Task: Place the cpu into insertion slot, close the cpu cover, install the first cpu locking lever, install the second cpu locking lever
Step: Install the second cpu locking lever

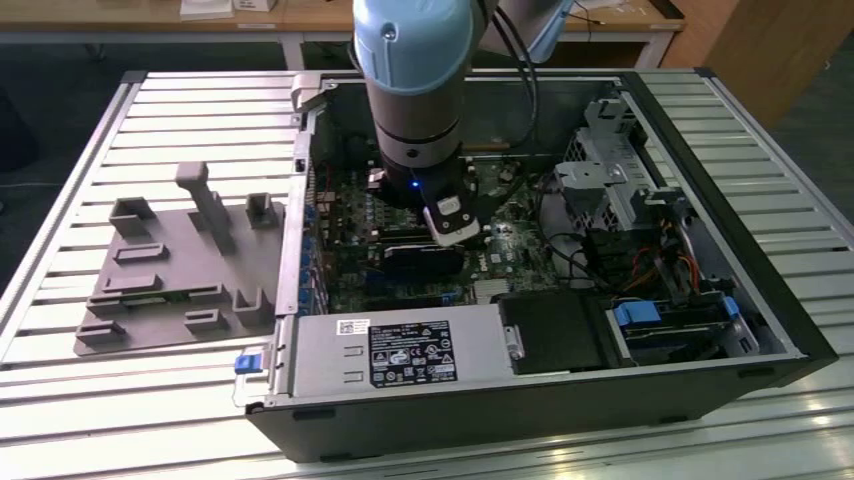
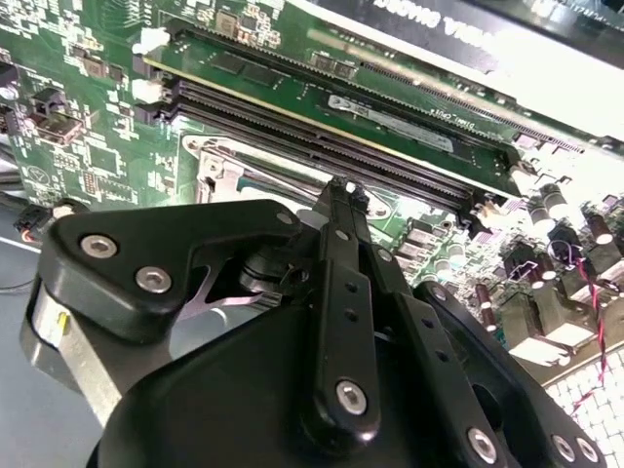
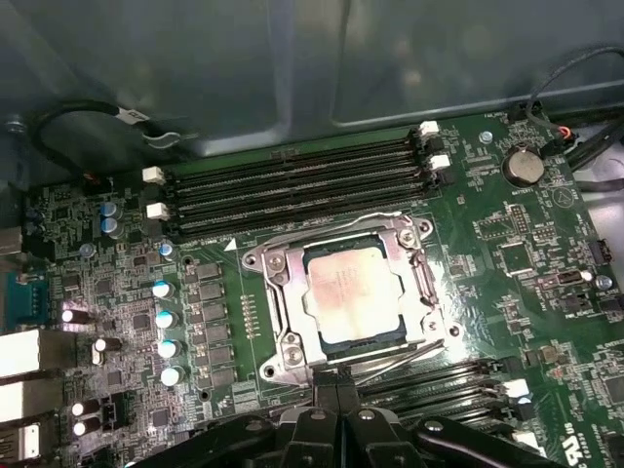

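Pale silvery square cpu [image 3: 352, 296] seated mid-frame in metal-rimmed insertion slot [image 3: 426, 284], thin silvery cpu cover [image 3: 276, 267] closed around it, black gripper [image 3: 337, 397] just below, jaws pressed together

the cpu [image 3: 353, 295] lies flat in the insertion slot [image 3: 421, 285], its pale metal top showing through the window of the cpu cover [image 3: 292, 314], which lies down over it. long black memory slots [image 3: 292, 185] run beside the socket on the green motherboard [image 3: 517, 244]. the gripper [image 3: 336, 402] sits just beside the socket's edge, its fingertips pressed together.
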`<state>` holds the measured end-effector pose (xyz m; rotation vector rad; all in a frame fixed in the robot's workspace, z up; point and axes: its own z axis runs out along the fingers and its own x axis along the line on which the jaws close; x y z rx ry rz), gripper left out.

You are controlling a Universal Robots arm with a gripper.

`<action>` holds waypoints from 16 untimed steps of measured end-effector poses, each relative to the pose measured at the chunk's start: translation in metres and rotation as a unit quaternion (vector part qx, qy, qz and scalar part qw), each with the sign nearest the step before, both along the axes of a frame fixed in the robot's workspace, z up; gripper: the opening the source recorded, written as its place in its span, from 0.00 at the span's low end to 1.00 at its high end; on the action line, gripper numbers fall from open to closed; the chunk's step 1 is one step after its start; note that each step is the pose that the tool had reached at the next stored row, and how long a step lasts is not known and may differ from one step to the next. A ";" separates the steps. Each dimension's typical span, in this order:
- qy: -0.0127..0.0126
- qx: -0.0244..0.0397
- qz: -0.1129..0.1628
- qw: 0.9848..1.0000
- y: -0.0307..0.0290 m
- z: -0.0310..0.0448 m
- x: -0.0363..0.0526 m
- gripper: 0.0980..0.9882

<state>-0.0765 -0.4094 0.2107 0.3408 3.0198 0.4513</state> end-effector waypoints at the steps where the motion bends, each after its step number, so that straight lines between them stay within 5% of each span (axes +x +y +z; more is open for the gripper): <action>1: 0.000 0.002 0.000 1.000 -0.0007 -0.0007 -0.0002 0.01; 16: 0.000 0.020 0.000 1.000 -0.0079 -0.0066 -0.0058 0.01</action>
